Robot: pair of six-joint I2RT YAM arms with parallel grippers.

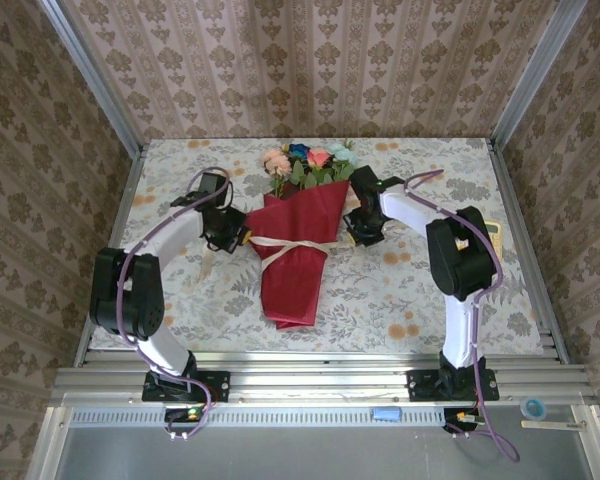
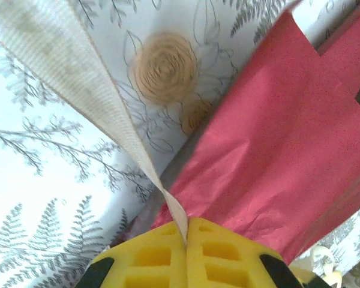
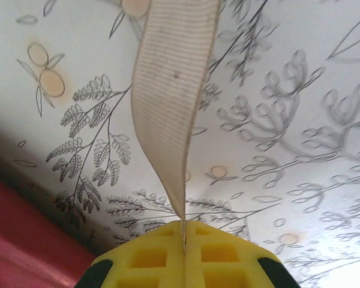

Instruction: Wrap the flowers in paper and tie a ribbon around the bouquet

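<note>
Closest to the lens, left wrist view: left gripper (image 2: 186,231), yellow faces pressed flat together, pinching one end of the ribbon (image 2: 78,78). From the pinch the cream band climbs up and left, widening toward the top corner and lifted off the tablecloth (image 2: 36,198). The paper (image 2: 276,132) lies just right of it, dark red and creased, its edge resting on the cloth. From overhead, left to right: the left gripper sits low over the table just beside the cone's left flank. The bouquet (image 1: 298,270) lies flat at the table's middle, narrow tip toward the arm bases and wide rim away. The ribbon crosses the cone about halfway along, looped around it. The flowers (image 1: 310,160), pink, red, blue and pale teal with green leaves, show past the rim at the far end. The right gripper (image 1: 363,232) sits just beside the cone's right flank, level with the ribbon band. In the right wrist view its yellow faces are likewise clamped on the other ribbon end, which rises straight up from the pinch. A strip of red paper shows at lower left.
</note>
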